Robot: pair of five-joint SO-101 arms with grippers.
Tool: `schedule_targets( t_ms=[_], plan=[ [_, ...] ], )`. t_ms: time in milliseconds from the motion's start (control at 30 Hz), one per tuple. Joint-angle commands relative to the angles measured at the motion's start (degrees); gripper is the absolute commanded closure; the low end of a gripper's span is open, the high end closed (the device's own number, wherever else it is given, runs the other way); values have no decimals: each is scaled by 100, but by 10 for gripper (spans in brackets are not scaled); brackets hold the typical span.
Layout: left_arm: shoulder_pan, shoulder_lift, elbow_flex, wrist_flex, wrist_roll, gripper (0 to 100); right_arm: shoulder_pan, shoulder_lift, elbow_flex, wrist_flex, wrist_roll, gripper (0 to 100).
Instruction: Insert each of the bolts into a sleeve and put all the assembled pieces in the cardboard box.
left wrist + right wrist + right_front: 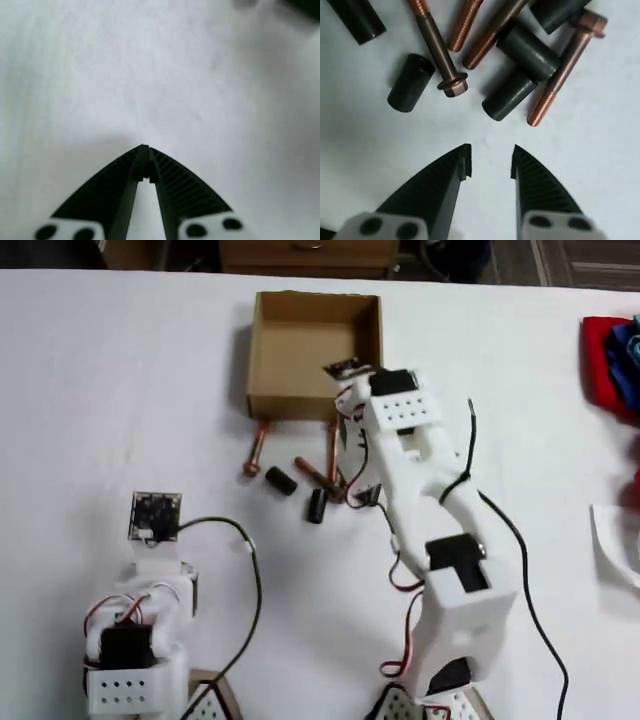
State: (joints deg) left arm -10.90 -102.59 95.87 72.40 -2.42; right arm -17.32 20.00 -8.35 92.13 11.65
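The right arm is the one in position. It stretches over the white table (100,390) to the scatter of parts lying loose just in front of the open brown cardboard box (310,355), which has no pieces in it that I can see. The right gripper (490,162) hovers with its dark fingers parted by a clear gap and nothing between them. Just ahead of that gap lies the nearest short black cylindrical sleeve (507,95), touching a second black sleeve (527,47) beyond it. Its long axis slants across the line of the fingers rather than running squarely between them, so I'd judge the wrist needs a slight turn, or an advance, before the fingers can close across its width. A copper-coloured bolt with a flanged hex head (452,85) lies beside it, head towards the gripper and shank pointing away. Another long copper bolt (560,65) lies on the sleeve's other side, and none of the bolts I can see sits in a sleeve. The left gripper (145,160) is folded back near its base, well apart from the parts, with its fingertips pressed together on nothing above bare table.
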Motion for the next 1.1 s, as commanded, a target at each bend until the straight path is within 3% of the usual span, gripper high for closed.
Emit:
schedule_targets(
  t_ms=[0,333,533,800,967,1067],
  plan=[
    [-53,-26,127,44,-53,973,-84,136,-440,-163,-44,834],
    [-53,-26,127,44,-53,973,-48,1086,-554,-831,-53,854],
    [-53,-26,127,44,-53,973,154,1279,-554,-1130,-967,851],
    [-53,-26,127,44,-53,973,215,1622,-554,-1182,-1011,854],
    [-53,-26,127,44,-53,973,207,1745,-554,-1200,-1011,991],
    [-53,-26,127,44,-53,973,233,1701,-580,-1103,-1011,981]
  ],
)
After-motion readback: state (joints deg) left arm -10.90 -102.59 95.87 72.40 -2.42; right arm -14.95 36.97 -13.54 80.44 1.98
